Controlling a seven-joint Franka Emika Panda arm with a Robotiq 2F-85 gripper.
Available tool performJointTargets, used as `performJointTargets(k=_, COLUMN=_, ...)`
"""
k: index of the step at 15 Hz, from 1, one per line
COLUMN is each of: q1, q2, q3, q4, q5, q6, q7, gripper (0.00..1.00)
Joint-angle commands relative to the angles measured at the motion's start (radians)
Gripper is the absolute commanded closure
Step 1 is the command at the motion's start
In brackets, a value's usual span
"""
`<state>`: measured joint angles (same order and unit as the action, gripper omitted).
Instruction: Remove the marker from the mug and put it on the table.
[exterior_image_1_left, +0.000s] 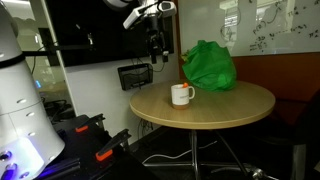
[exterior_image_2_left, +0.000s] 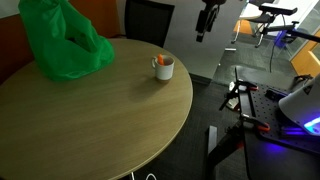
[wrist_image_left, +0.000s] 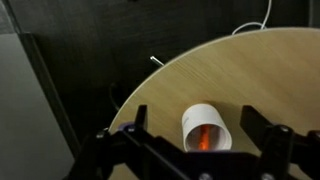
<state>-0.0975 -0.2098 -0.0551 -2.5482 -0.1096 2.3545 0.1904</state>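
Note:
The white mug (exterior_image_1_left: 181, 94) stands on the round wooden table (exterior_image_1_left: 215, 110) near its edge. It also shows in the exterior view from the table side (exterior_image_2_left: 164, 67) and in the wrist view (wrist_image_left: 206, 127). The orange-red marker (wrist_image_left: 203, 138) stands inside the mug; its tip shows above the rim (exterior_image_2_left: 164, 58). My gripper (exterior_image_1_left: 157, 47) hangs open and empty well above the mug. It shows near the top of an exterior view (exterior_image_2_left: 203, 25). In the wrist view the fingers (wrist_image_left: 205, 150) frame the mug from above.
A large green bag (exterior_image_1_left: 209, 65) sits on the table behind the mug, also seen in an exterior view (exterior_image_2_left: 62, 42). Dark monitors and a black chair back stand beyond the table edge. Black equipment with orange parts (exterior_image_1_left: 95, 140) is fixed to the edge of the robot's black table.

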Motion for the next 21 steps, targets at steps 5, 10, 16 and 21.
performJointTargets(k=5, q1=0.027, q2=0.361, q3=-0.001, q4=0.135, q5=-0.020, q6=0.354, q7=0.292, gripper=0.30)
performJointTargets(k=10, q1=0.100, q2=0.517, q3=-0.067, q4=0.274, q5=-0.014, q6=0.352, q7=0.347, gripper=0.64)
performJointTargets(k=16, q1=0.155, q2=0.596, q3=-0.106, q4=0.353, q5=0.004, q6=0.347, q7=0.339, gripper=0.71)
performJointTargets(k=21, q1=0.183, q2=0.632, q3=-0.132, q4=0.364, q5=-0.004, q6=0.357, q7=0.342, gripper=0.66)
